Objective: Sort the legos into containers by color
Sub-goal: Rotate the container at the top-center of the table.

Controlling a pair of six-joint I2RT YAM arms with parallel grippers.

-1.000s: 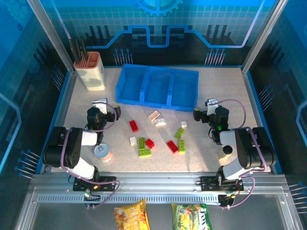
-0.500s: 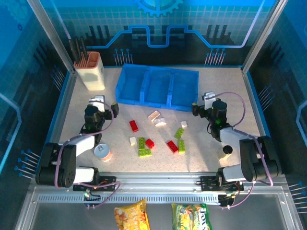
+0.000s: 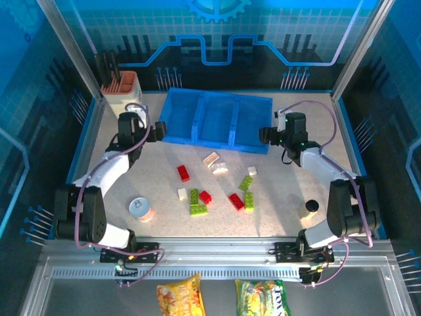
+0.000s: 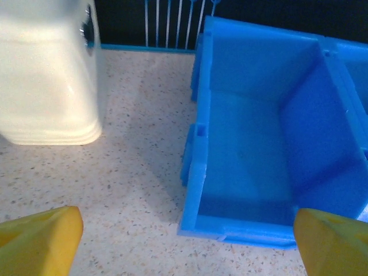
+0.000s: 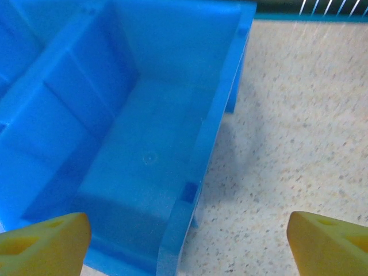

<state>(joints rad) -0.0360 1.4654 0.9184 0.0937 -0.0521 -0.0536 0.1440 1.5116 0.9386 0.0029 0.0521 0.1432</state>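
Blue containers (image 3: 217, 97) sit at the far edge of the bench (image 3: 296, 191). My left claw (image 3: 158, 131) and right claw (image 3: 264, 136) gape empty beside them, with the legos (image 3: 195, 201) mid-bench. I judge either claw could shove the containers when swinging.

A pale, speckled table (image 3: 164, 164) with a stone-like finish fills the middle, framed by a thin blue border (image 3: 82, 158) along its left, right and far edges. 2 slanted aluminium posts rise from the far corners, the left post (image 3: 69, 46) and the right post (image 3: 362, 49). Between them the back wall (image 3: 210, 39) is dark blue, printed with a light grid, circuit-like lines and a gear emblem (image 3: 217, 6) at top centre. Blue side panels (image 3: 26, 99) close both sides. A ridged aluminium rail (image 3: 217, 253) runs along the near edge. The light is even and bluish, with soft shadows.
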